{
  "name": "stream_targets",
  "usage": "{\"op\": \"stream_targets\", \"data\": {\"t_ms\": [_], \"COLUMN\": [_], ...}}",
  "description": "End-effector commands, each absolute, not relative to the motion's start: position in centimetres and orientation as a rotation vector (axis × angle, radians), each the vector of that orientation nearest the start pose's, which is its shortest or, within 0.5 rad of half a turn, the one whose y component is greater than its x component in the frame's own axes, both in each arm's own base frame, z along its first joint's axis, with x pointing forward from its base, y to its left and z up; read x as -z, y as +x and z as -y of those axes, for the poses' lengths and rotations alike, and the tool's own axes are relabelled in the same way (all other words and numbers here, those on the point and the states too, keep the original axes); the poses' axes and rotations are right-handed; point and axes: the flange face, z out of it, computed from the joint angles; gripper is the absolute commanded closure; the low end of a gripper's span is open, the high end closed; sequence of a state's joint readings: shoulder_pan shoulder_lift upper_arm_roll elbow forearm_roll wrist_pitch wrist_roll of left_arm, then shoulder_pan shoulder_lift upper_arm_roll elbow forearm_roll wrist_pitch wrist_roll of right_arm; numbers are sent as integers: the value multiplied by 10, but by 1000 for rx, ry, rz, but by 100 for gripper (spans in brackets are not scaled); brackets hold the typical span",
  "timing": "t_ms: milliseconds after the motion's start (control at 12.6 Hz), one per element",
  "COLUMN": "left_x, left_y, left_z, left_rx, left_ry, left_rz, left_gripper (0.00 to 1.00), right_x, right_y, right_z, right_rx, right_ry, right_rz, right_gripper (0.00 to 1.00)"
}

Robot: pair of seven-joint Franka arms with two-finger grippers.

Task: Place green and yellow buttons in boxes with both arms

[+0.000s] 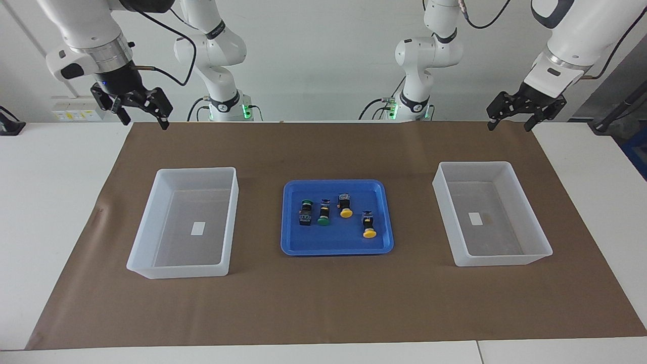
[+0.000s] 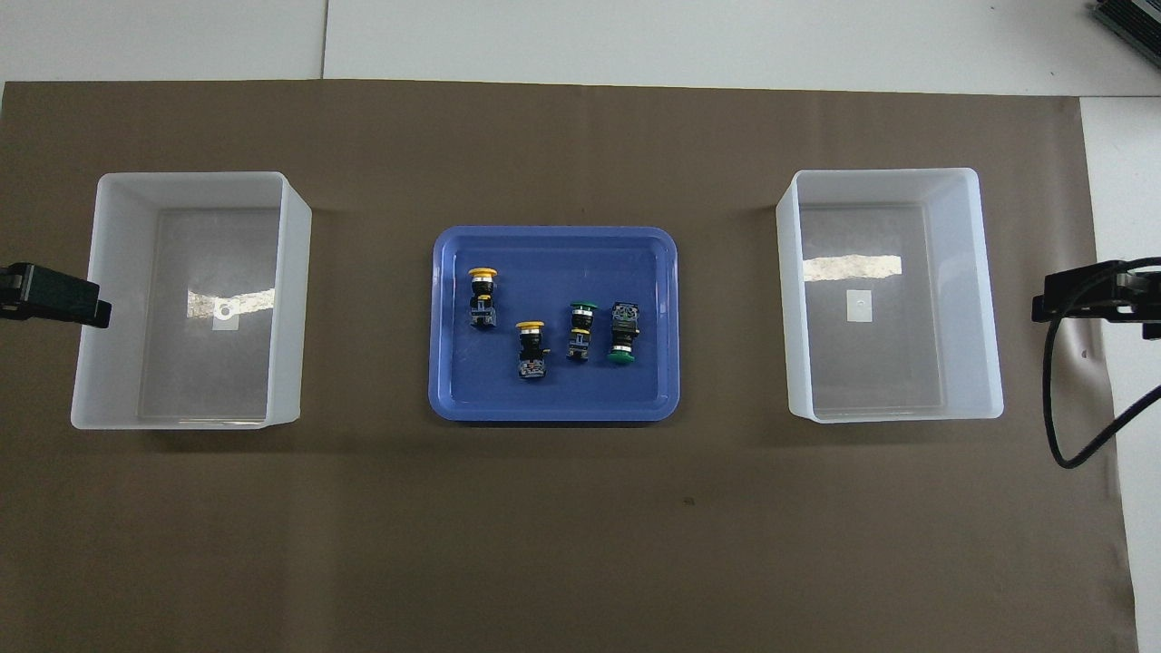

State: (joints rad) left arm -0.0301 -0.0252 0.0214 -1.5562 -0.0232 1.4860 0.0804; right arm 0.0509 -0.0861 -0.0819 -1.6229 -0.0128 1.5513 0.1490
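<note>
Two green buttons [image 1: 306, 212] [image 1: 323, 213] and two yellow buttons [image 1: 345, 206] [image 1: 369, 225] lie on their sides in a blue tray [image 1: 333, 183] at the middle of the mat. The overhead view shows the yellow pair [image 2: 482, 297] [image 2: 531, 349] toward the left arm's end and the green pair [image 2: 580, 331] [image 2: 622, 334] beside them. My right gripper [image 1: 143, 123] hangs open and empty, high over the middle of the mat's edge at the right arm's end. My left gripper [image 1: 508, 127] hangs open and empty over the middle of the edge at the left arm's end.
A translucent white box [image 1: 197, 171] stands toward the right arm's end of the tray, and a second box [image 1: 475, 164] toward the left arm's end; each holds only a small white label. A brown mat [image 1: 323, 303] covers the table.
</note>
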Motion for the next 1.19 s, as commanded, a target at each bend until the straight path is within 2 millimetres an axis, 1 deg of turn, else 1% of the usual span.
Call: {"op": "stream_targets", "data": {"t_ms": [0, 238, 317, 396, 476, 555, 634, 714, 793, 952, 1031, 1110], "left_x": [-639, -639, -639, -639, -639, -639, -639, -639, -638, -636, -636, -636], "left_y": [536, 536, 536, 536, 536, 536, 535, 535, 535, 535, 535, 535], "left_z": [3, 4, 3, 3, 4, 3, 3, 4, 4, 3, 3, 3], "left_rx": [-50, -53, -53, -55, -55, -55, -57, -60, -65, -67, -69, -72], "left_ry": [-3149, -3149, -3149, -3149, -3149, -3149, -3149, -3149, -3149, -3149, -3149, -3149], "left_rz": [-136, -139, -134, -134, -136, -134, -134, -134, -131, -131, -131, -129], "left_gripper": [0, 0, 0, 0, 0, 0, 0, 0, 0, 0, 0, 0], "right_x": [-644, -643, -642, -640, -635, -634, -632, -629, -625, -615, -603, -589], "right_y": [515, 514, 514, 514, 516, 516, 517, 520, 525, 539, 543, 548], "right_z": [20, 15, 9, 9, 7, 4, -7, -10, -18, -54, -81, -97], "right_rx": [16, 16, 12, 12, -2, -7, -11, -12, 7, 62, 91, 119], "right_ry": [-3131, -3130, -3130, -3130, -3131, -3132, -3144, -3148, -3147, -3144, -3141, -3136], "right_rz": [-252, -259, -257, -286, -284, -274, -249, -268, -253, -232, -202, -185], "right_gripper": [0, 0, 0, 0, 0, 0, 0, 0, 0, 0, 0, 0]}}
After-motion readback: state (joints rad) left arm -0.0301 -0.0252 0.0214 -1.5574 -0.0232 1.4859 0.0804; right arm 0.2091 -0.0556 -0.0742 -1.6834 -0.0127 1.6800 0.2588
